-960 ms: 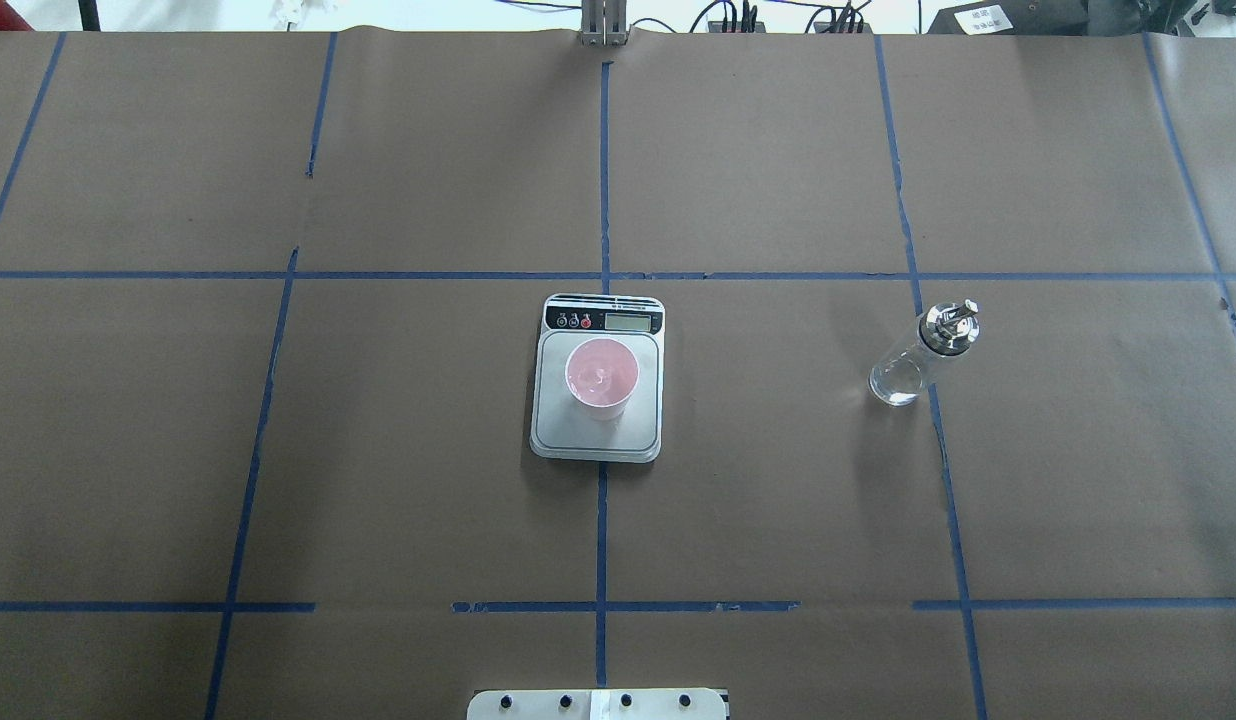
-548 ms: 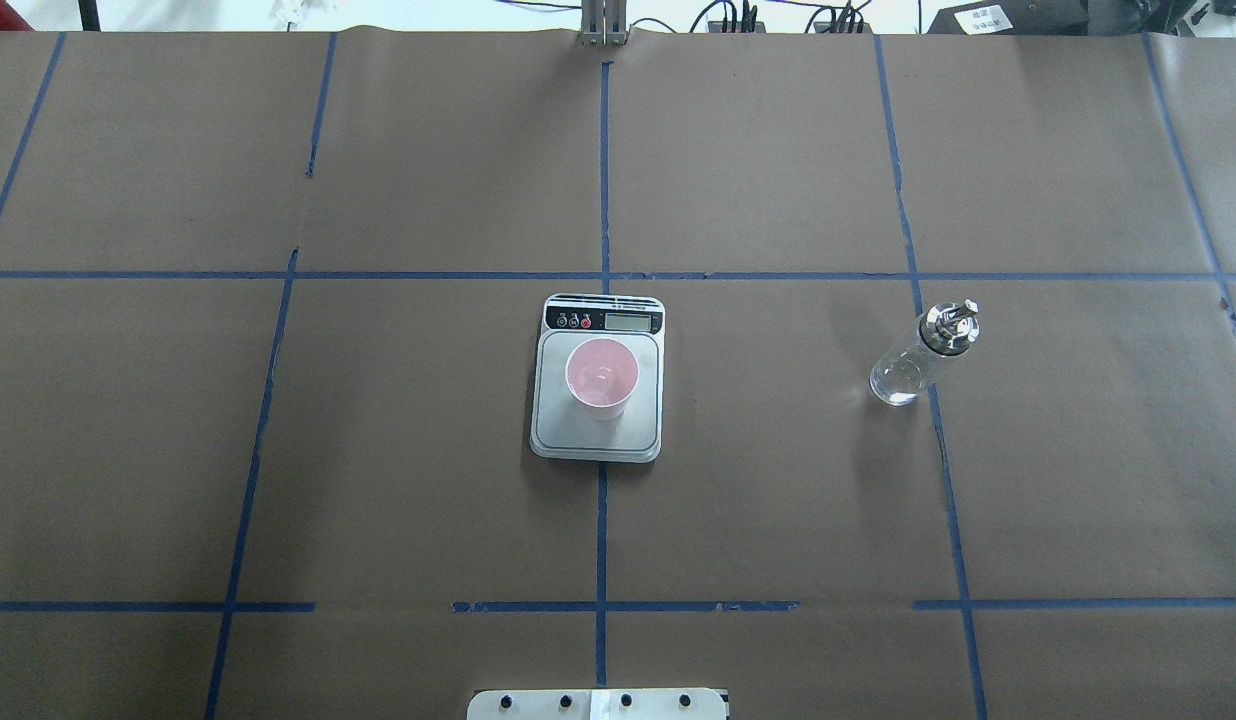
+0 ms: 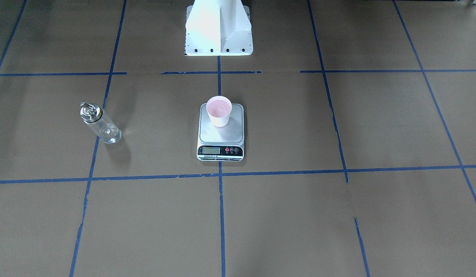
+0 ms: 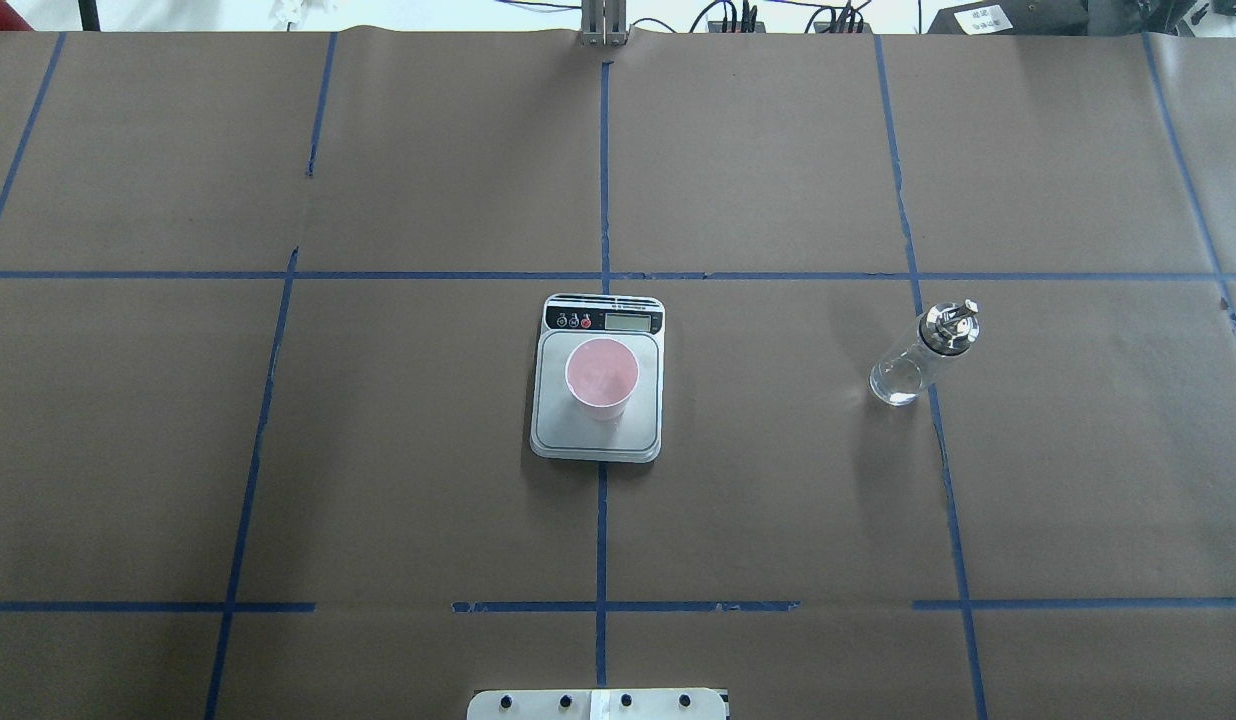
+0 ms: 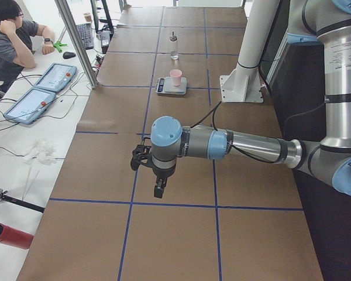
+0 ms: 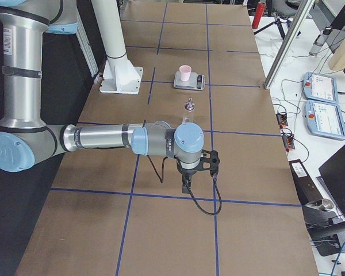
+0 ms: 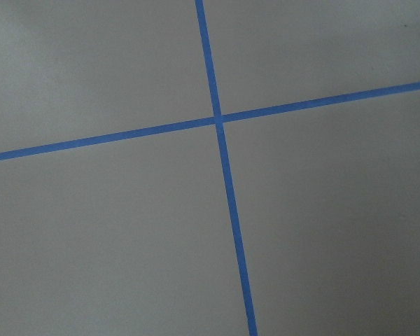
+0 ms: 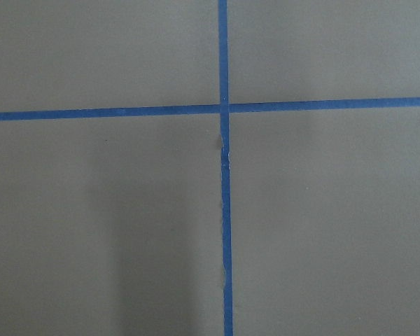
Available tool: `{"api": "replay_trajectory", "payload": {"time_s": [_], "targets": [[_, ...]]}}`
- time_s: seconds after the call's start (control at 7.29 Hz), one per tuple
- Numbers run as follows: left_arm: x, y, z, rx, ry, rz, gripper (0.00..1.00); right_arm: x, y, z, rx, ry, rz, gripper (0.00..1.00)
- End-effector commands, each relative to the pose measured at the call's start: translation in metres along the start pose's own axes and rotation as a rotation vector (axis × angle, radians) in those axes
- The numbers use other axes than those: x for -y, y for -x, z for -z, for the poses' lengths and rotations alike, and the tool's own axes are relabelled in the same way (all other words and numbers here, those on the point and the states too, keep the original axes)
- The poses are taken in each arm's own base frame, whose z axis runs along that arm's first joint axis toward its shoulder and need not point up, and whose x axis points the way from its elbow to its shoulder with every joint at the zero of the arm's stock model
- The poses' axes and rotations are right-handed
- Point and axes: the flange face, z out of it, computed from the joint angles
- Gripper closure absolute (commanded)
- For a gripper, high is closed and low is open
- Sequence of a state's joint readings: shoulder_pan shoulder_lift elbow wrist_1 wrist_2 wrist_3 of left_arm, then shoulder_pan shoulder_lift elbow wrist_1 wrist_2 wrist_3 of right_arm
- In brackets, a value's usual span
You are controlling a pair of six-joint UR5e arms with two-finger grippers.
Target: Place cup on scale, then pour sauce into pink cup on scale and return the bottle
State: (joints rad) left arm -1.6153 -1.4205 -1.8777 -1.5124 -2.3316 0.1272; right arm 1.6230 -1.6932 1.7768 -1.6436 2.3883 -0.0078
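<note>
Two grippers are shown only in the side views. The left gripper [image 5: 159, 190] and the right gripper [image 6: 187, 185] are each pointed down over the brown paper [image 4: 428, 500] near opposite table ends. Whether either is wide or narrow cannot be told. Only paper and crossed blue tape lines [image 7: 219, 117] are shown by the wrist cameras.

The cup [image 4: 601, 377] is stood upright on the steel platform of the scale [image 4: 598, 440], at the table's middle. Its pink inside is seen, but liquid in it cannot be made out.

The bottle [image 4: 918, 357] is stood upright, capped, on the robot's right, well apart from the scale and against a tape line. Its sauce cannot be discerned through the glass.
</note>
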Motion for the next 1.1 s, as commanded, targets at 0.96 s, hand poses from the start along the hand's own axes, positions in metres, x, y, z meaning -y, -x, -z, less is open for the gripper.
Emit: {"api": "replay_trajectory", "payload": {"time_s": [0.96], "targets": [[-0.001,0.007,-0.009,-0.001,0.018,0.011,0.0,-0.015,0.003,-0.017,-0.031,-0.027,0.125,0.0]]}}
